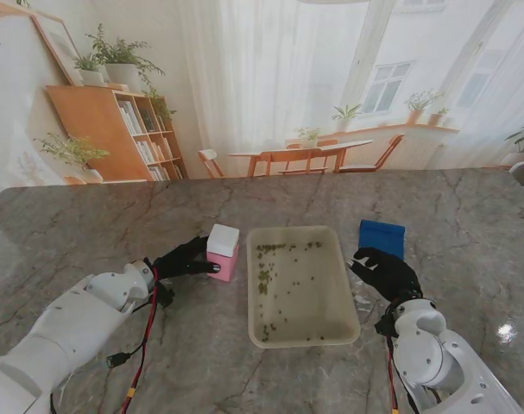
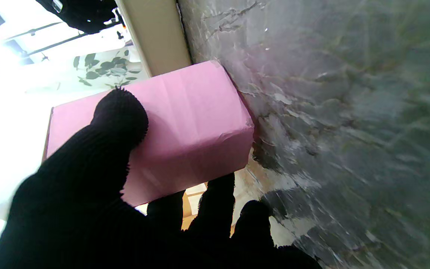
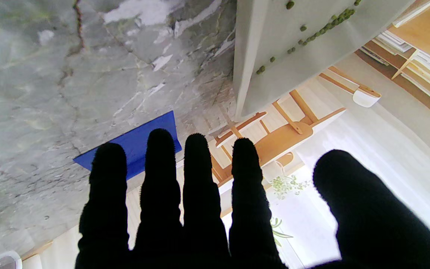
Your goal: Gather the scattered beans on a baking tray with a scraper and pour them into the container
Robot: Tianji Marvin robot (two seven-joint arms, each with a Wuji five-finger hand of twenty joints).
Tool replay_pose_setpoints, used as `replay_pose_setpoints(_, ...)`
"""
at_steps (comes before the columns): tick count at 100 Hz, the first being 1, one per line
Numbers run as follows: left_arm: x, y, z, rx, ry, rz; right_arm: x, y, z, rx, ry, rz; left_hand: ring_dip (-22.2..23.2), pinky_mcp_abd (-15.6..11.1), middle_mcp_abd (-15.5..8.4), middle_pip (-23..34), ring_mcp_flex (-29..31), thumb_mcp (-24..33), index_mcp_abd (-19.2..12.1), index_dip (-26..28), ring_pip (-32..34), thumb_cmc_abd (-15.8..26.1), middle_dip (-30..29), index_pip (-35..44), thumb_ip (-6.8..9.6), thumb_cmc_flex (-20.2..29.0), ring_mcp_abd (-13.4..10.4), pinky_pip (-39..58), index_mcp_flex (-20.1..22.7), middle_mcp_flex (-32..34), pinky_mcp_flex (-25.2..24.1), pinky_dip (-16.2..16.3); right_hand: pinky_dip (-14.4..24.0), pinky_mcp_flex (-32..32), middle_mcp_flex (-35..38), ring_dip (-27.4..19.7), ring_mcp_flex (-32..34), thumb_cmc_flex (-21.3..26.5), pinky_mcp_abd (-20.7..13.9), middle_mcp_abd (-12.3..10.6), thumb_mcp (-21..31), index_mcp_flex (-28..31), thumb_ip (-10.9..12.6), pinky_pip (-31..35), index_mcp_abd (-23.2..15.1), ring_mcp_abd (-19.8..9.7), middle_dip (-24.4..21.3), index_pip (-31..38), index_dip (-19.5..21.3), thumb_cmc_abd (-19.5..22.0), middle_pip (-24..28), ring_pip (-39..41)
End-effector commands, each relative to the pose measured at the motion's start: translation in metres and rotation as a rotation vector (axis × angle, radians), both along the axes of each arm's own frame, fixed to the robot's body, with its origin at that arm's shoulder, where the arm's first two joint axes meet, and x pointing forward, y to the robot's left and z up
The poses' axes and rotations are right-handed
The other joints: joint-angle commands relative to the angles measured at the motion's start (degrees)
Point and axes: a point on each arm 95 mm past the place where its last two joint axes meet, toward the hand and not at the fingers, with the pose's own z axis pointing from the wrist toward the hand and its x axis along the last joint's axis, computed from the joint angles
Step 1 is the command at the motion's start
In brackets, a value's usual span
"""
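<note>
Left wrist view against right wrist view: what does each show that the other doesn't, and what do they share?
Only the left wrist view shows the pink container, with the left hand closing round it, thumb on one face and fingertips at the opposite edge. Only the right wrist view shows the blue scraper lying flat on the table beyond the right hand, whose fingers are spread and hold nothing, and the green beans in the tray. Both show the cream baking tray and the marble table.

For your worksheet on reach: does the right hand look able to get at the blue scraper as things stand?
Probably yes. The right hand is open, and the blue scraper lies flat on the table just past its fingertips, beside the tray, with nothing between them.
</note>
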Motion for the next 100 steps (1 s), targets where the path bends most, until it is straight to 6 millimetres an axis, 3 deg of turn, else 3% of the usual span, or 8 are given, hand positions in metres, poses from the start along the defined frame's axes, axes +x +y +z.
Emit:
replay_pose_setpoints(1, -0.025, -0.028, -0.029, 0.004, 0.083, -0.054, -0.001, 0.001, -0.001, 0.007, 0.012, 0.001, 6.48, 13.12, -2.78, 1.35, 12.99, 2.37, -3.28, 3.17, 11.74, 0.34, 1.83, 5.84, 2.94, 5.0, 3.06, 52.68, 4.18, 2.17, 14.18, 8.23, 1.07, 0.23, 0.59, 0.61, 0.61, 0.21, 1.01, 0.28, -1.53, 0.79, -0.7, 1.28, -0.02, 0.55, 0.95, 0.23, -0.67, 1.44, 1.6, 0.69)
replay_pose_setpoints(16, -0.026, -0.031, -0.03, -0.005, 0.08, -0.041, -0.002, 0.0, -0.001, 0.009, 0.011, -0.004, 7.71, 11.93, -4.96, 3.77, 16.51, 0.7, -3.83, 8.1, 12.63, 0.91, 6.19, 19.44, 2.68, 8.64, 1.7, 56.27, 6.09, 6.78, 16.56, 9.88, 1.03, 0.25, 0.58, 0.59, 0.57, 0.25, 1.05, 0.24, -1.64, 0.64, -0.69, 1.4, 0.02, 0.51, 0.94, 0.2, -0.72, 1.48, 1.63, 0.72)
replay_pose_setpoints(21, -0.027, -0.031, -0.03, -0.006, 0.078, -0.035, -0.002, 0.0, -0.001, 0.01, 0.01, -0.005, 8.39, 11.63, -5.55, 4.31, 17.87, -6.04, -3.94, 9.96, 12.89, 1.17, 7.71, 24.23, 1.28, 13.39, 1.29, 57.85, 6.89, 8.25, 17.34, 10.62, 1.02, 0.23, 0.62, 0.59, 0.58, 0.25, 1.09, 0.27, -1.68, 0.86, -0.69, 1.41, 0.05, 0.58, 0.94, 0.28, -0.7, 1.51, 1.65, 0.74)
replay_pose_setpoints(37, -0.027, -0.033, -0.032, -0.003, 0.086, -0.003, -0.002, 0.0, -0.001, 0.012, 0.007, -0.008, 10.86, 11.04, -6.84, 6.95, 22.96, -26.31, -4.43, 4.97, 14.72, 5.55, 9.9, 36.19, 5.03, 26.74, 0.6, 62.35, 9.13, 13.26, 20.53, 14.88, 0.96, 0.18, 0.66, 0.57, 0.55, 0.22, 1.02, 0.26, -1.75, 0.88, -0.68, 1.41, 0.08, 0.5, 0.93, 0.27, -0.74, 1.57, 1.66, 0.75)
replay_pose_setpoints(43, -0.027, -0.034, -0.033, -0.007, 0.096, 0.015, -0.002, -0.001, -0.001, 0.013, 0.006, -0.01, 12.06, 10.97, -6.95, 7.81, 24.95, -29.94, -3.8, 3.84, 15.62, 7.98, 10.08, 37.86, 6.09, 29.25, 0.68, 63.85, 10.21, 15.07, 21.9, 16.5, 0.95, 0.18, 0.63, 0.56, 0.56, 0.24, 1.04, 0.26, -1.76, 0.96, -0.67, 1.42, 0.03, 0.48, 0.91, 0.3, -0.74, 1.62, 1.64, 0.75)
replay_pose_setpoints(49, -0.028, -0.034, -0.033, -0.013, 0.107, 0.032, -0.002, -0.001, -0.001, 0.013, 0.006, -0.011, 12.73, 10.96, -7.11, 8.69, 26.97, -30.8, -2.87, 3.35, 16.58, 9.63, 10.23, 38.64, 6.11, 30.1, 0.7, 65.31, 11.52, 17.22, 23.12, 17.53, 0.94, 0.19, 0.71, 0.56, 0.6, 0.19, 1.05, 0.3, -1.84, 0.91, -0.67, 1.44, 0.02, 0.57, 0.91, 0.27, -0.76, 1.67, 1.65, 0.76)
replay_pose_setpoints(74, -0.028, -0.035, -0.034, -0.046, 0.099, 0.076, -0.003, -0.002, -0.001, 0.019, 0.002, -0.019, 15.54, 10.56, -9.44, 6.15, 35.85, -31.73, -0.49, 0.89, 19.37, 9.21, 26.27, 41.42, 6.28, 31.55, -0.33, 70.61, 13.0, 28.7, 30.21, 20.98, 0.93, 0.15, 0.87, 0.56, 0.63, 0.35, 1.16, 0.38, -2.34, 1.42, -0.66, 1.46, 0.09, 0.63, 0.86, 0.51, -0.73, 2.36, 1.57, 0.74)
replay_pose_setpoints(100, -0.028, -0.037, -0.021, -0.09, 0.011, 0.157, -0.003, -0.002, -0.001, 0.026, -0.003, -0.025, 16.26, 11.14, -9.61, 4.12, 38.58, -31.1, 0.23, -0.67, 19.93, 8.87, 27.74, 43.86, 6.56, 32.22, -0.24, 71.92, 12.33, 32.43, 32.96, 20.98, 0.95, 0.13, 1.05, 0.58, 0.66, 0.74, 1.34, 0.43, -2.99, 1.57, -0.57, 1.5, 0.14, 0.74, 0.86, 0.57, -0.76, 2.85, 1.55, 0.76)
